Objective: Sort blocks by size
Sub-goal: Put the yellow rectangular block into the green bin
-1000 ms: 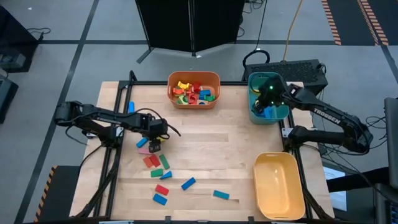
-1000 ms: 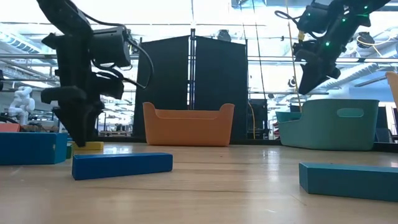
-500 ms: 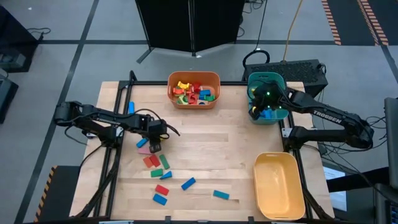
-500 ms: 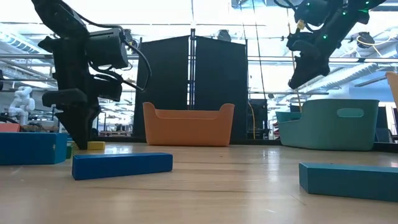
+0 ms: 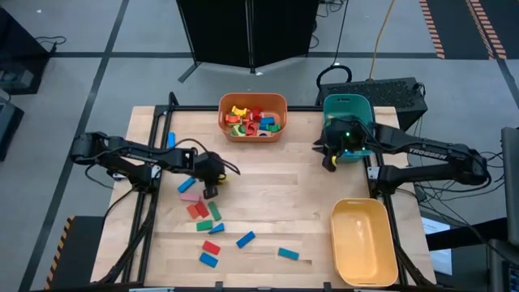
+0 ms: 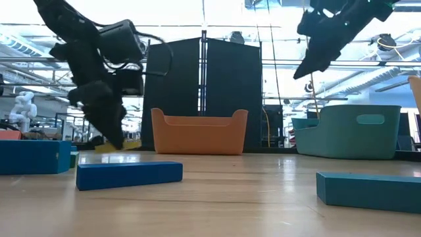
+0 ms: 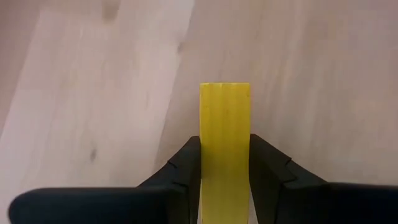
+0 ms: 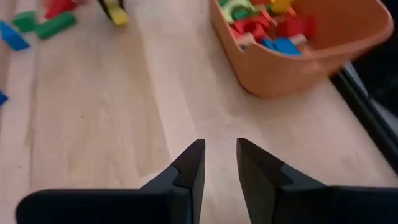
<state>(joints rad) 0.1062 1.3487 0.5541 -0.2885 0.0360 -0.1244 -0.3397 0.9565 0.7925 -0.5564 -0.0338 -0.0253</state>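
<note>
A yellow block (image 7: 224,118) sits between the fingers of my left gripper (image 5: 212,191), which is shut on it at the table's left middle. Just near of the gripper, loose blocks lie flat on the wood: a pink one (image 5: 189,196), a red one (image 5: 197,211), a green one (image 5: 214,209) and several more toward the near edge, such as a blue one (image 5: 245,239). My right gripper (image 8: 219,163) hangs open and holds nothing, high over the table beside the teal bin (image 5: 349,109). My left gripper pinches the yellow block by its two long sides (image 7: 224,163) between the two fingers. The fingers slant down from the table's left and lie along the block, whose free end (image 7: 224,90) sticks out past the fingertips. In the low view the block (image 6: 122,145) hangs just above the table.
An orange bin (image 5: 253,130) with several coloured blocks stands at the far middle. The teal bin is at the far right and a yellow bin (image 5: 363,243) at the near right. A blue block (image 5: 170,139) lies at the far left. Bare wood lies between the arms.
My left gripper has shut on the yellow block, tipped forward, and moved a little toward the table's right. The block has come up off the wood. My right gripper has swung out from over the teal bin toward the table's middle and has turned.
</note>
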